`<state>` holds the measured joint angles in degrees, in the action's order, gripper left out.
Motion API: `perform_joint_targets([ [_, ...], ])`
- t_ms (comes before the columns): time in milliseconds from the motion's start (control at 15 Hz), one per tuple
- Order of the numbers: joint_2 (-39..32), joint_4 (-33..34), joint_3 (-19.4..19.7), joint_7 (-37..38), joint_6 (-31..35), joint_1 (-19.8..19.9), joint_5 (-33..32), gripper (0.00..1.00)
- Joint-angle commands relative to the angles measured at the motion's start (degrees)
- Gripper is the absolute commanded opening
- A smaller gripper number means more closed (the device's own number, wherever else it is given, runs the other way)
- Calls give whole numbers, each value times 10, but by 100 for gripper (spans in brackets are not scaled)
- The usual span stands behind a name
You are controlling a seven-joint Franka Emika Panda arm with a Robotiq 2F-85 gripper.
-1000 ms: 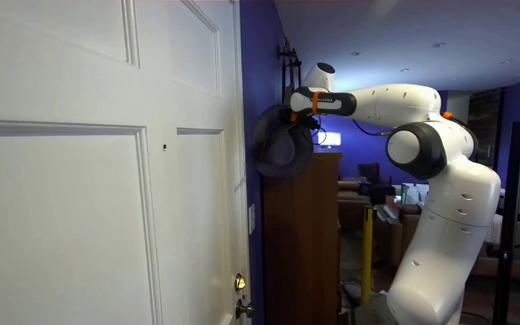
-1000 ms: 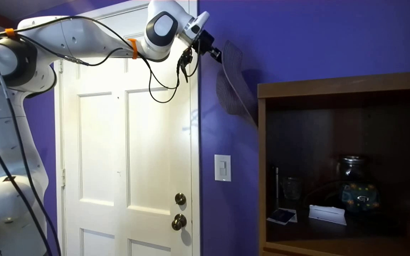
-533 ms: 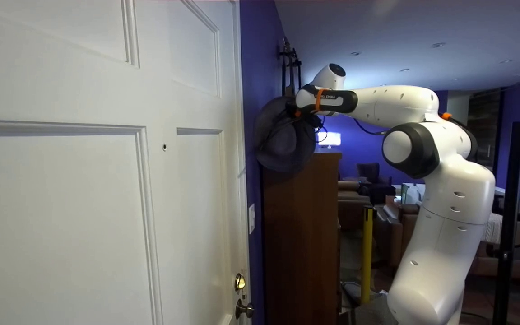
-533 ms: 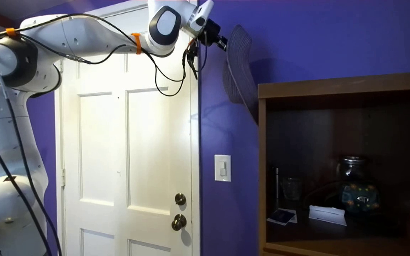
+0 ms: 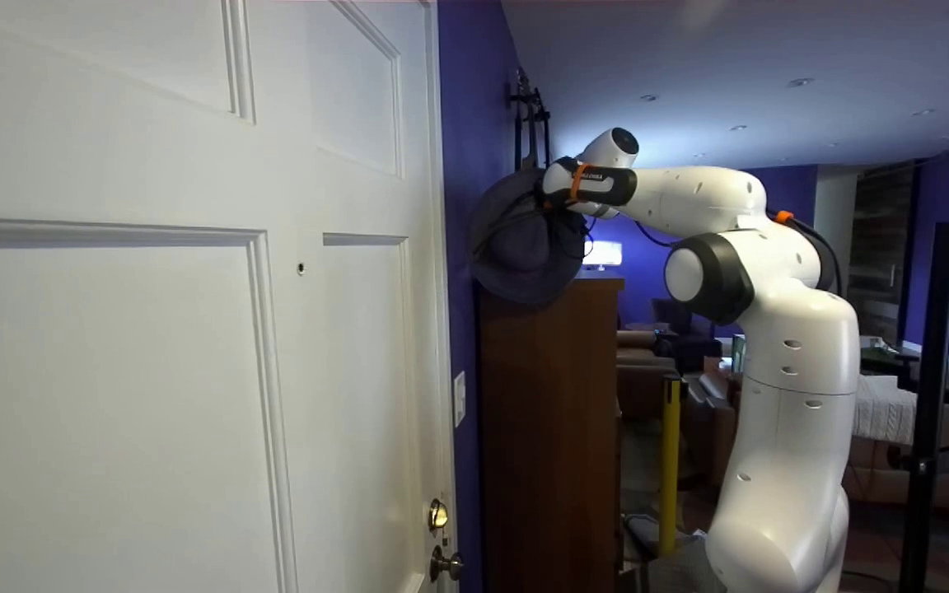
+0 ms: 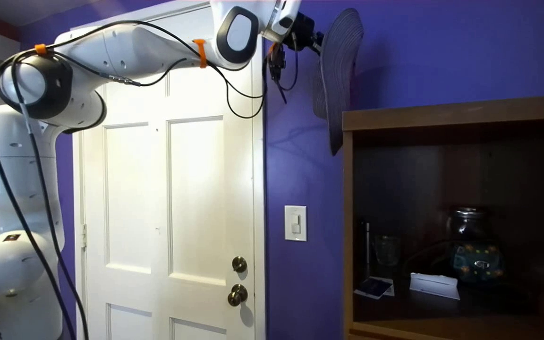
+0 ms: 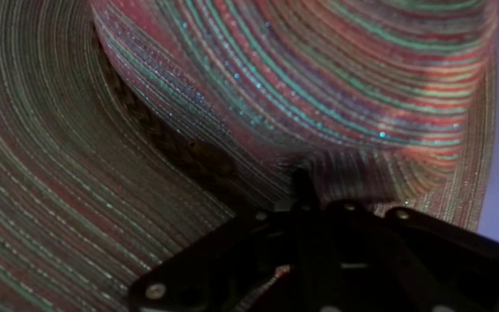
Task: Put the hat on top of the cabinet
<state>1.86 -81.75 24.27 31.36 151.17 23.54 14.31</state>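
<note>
The hat (image 6: 340, 80) is floppy, with a wide brim. It looks dark grey-purple in both exterior views (image 5: 524, 247) and has colourful stripes in the wrist view (image 7: 319, 86). My gripper (image 6: 318, 43) is shut on the hat's fabric near the crown; in the wrist view its fingertips (image 7: 306, 184) press into a fold. The hat hangs nearly vertical. Its lower brim is beside the brown cabinet's (image 6: 456, 114) near top corner and below the top's level; whether they touch I cannot tell. The cabinet's side also shows in an exterior view (image 5: 549, 428).
A white panelled door (image 5: 194, 371) stands beside the purple wall (image 6: 442, 47). A light switch (image 6: 295, 223) is on that wall. Dark things (image 5: 530, 115) hang on the wall above the cabinet. A jar (image 6: 469, 226) and small items sit inside the cabinet. A yellow post (image 5: 670, 461) stands beyond.
My gripper has lifted the hat and carried it sideways toward the cabinet. The hat has swung to a more vertical hang, and its lower brim has risen. The arm has shifted along with it.
</note>
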Motion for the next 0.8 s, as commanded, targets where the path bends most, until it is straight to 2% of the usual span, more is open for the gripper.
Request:
perform_joint_targets([
  [0,-69,60,25,108,33,28,-52,1],
  [67,-82,69,33,144,33,33,-75,1],
  [133,-41,22,19,78,21,21,-40,1],
  [200,-49,25,22,86,22,25,-45,4],
  [533,-47,24,19,84,22,22,-45,4],
  [600,-47,24,19,84,22,23,-45,1],
  [667,-67,42,35,165,10,26,-111,1],
  [733,-76,49,44,204,3,27,-148,1],
])
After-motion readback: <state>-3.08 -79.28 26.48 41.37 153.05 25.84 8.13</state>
